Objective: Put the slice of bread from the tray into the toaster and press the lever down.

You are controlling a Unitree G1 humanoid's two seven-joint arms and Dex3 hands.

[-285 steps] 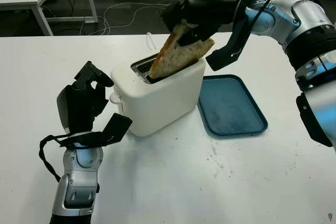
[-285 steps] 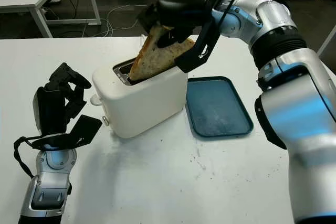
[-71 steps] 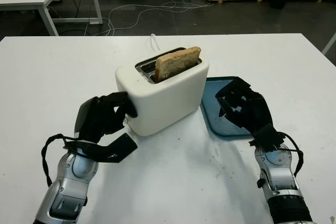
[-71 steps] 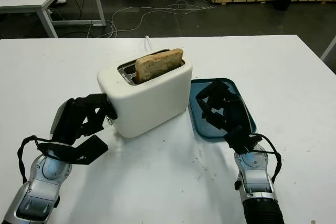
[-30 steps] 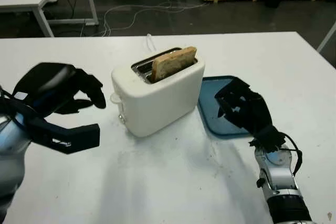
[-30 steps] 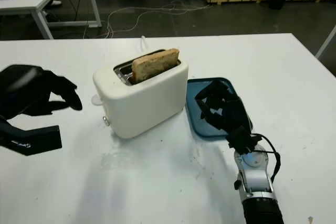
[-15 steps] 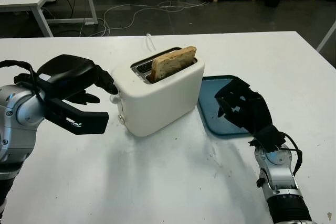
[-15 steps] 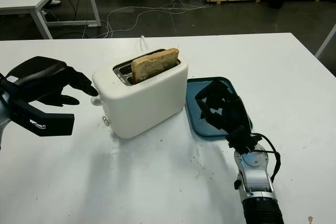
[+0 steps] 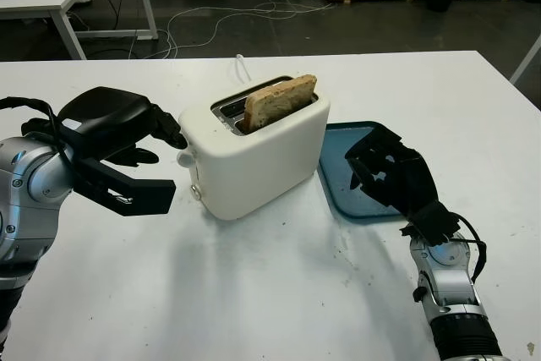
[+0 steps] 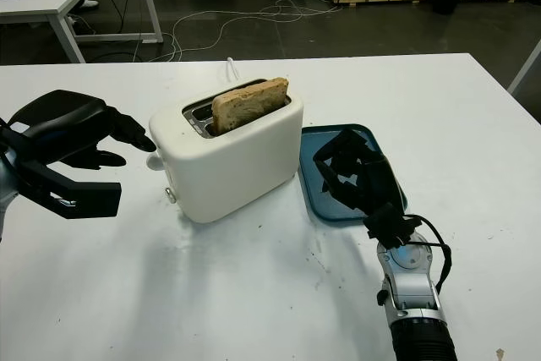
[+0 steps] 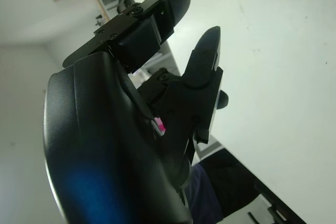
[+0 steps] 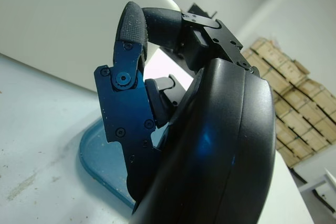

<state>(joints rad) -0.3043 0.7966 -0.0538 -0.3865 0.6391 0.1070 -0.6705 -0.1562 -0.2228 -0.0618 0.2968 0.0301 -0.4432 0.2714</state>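
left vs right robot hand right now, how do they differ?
The left robot hand is raised beside the toaster, fingertips close to its lever knob; the right robot hand is over the blue tray, away from the toaster. The left reaches sideways; the right points forward. Both are black and hold nothing.

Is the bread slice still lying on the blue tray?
No, the bread slice stands in a slot of the white toaster, sticking out of its top, beside the blue tray.

bread (image 9: pixel 279 101): lower part in slot | tray (image 9: pixel 338 183): near edge behind R hand (image 9: pixel 390 177)
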